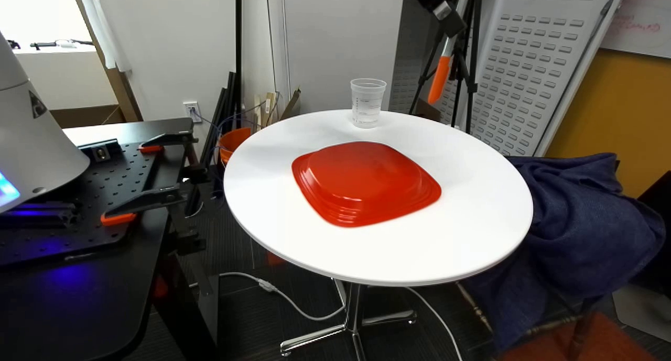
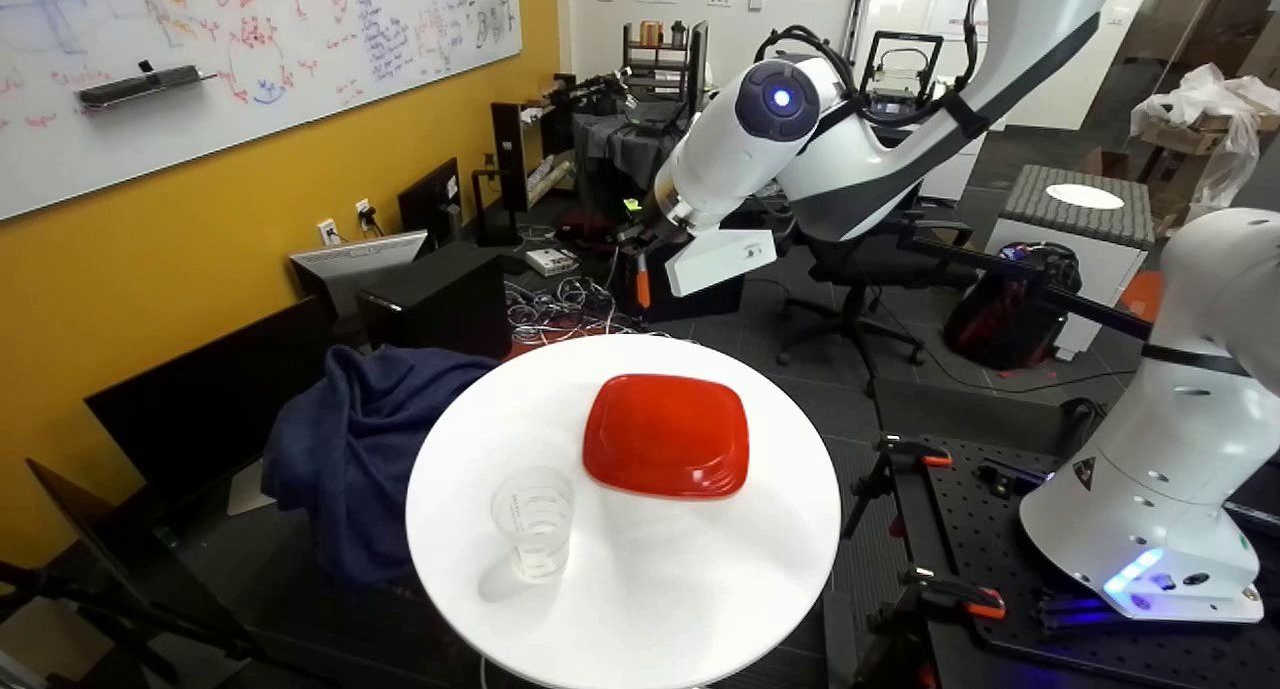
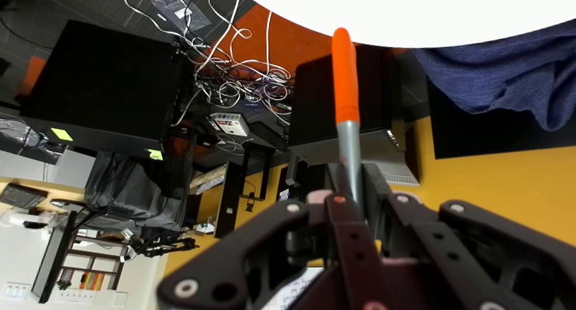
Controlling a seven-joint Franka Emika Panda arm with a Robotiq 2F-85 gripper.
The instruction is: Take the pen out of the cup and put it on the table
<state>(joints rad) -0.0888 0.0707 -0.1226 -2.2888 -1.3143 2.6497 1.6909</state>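
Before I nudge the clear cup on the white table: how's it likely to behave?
The cup probably tips easily: it's taller than wide and narrows toward its base. It's likely light, since its see-through walls show nothing inside. Once over, it would likely roll, given its round, tapered shape.

Looks like a robot lab, with a bit of office mixed in. Has a big white robot arm (image 2: 840, 174) standing on a black board (image 1: 112, 185) full of tiny holes, with clamps (image 1: 147, 199) at the edge of a dark bench (image 1: 63, 308). Has a whiteboard (image 2: 310, 39) full of red and blue writing and drawings on a yellow wall (image 2: 250, 209), and a messy heap of cords (image 2: 570, 304) on the floor (image 3: 94, 6). Also has a black tripod (image 1: 471, 84), like a lab, plus a rolling black chair (image 2: 865, 269) and a round white table (image 1: 472, 204), like an office.
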